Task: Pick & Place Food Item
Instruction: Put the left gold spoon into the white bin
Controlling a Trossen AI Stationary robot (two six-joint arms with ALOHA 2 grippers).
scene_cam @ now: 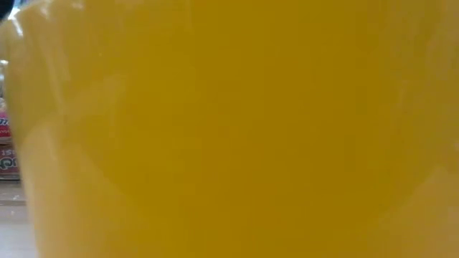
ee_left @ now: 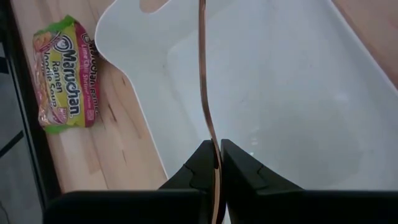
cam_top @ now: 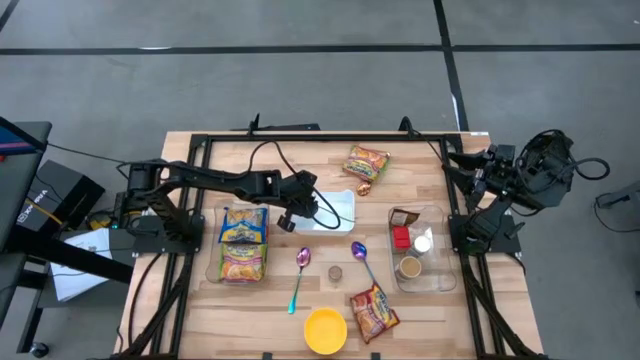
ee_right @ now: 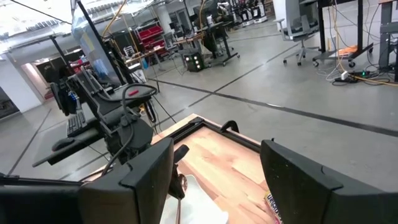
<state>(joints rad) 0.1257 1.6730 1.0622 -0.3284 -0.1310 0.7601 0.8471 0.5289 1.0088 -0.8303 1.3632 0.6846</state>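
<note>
Yellow plastic bowl (cam_top: 325, 330): set at the near edge of the table; the low view is filled by its wall, so nothing else is learned there.
Orange crinkled noodle packet (cam_top: 373, 310): laid flat just beside the bowl; not gripped.
Two metallic purple spoons (cam_top: 300, 272): laid on the bare wood behind the bowl, a small brown round object between them.
Clear tray with two yellow-and-blue packets (cam_top: 243, 245): placed at the left, both packets flat inside it.
Clear tub of small cups (cam_top: 440, 280): placed at the right; a red item and two round cups are seen inside.
Left gripper (ee_left: 216, 149): reached out to mid-table over the left part of the white tray; the fingers are pressed together on a thin brownish strip (ee_left: 203, 62) seen edge-on. What the strip belongs to cannot be told.
White shallow plastic tray (ee_left: 280, 93): lying mid-table; its floor is shown bare, with no food in it.
Green-edged Maruchan ramen packet (ee_left: 65, 74): laid on the wood beside the tray's far side, apart from both grippers.
Right gripper (ee_right: 217, 162): parked off the table's right edge; the fingers are spread apart with nothing between them.
Progress: judged early to middle. A grasp has been made, but no packet is shown delivered into the white tray.
Left to do: carrying and release are judged to be outstanding.
</note>
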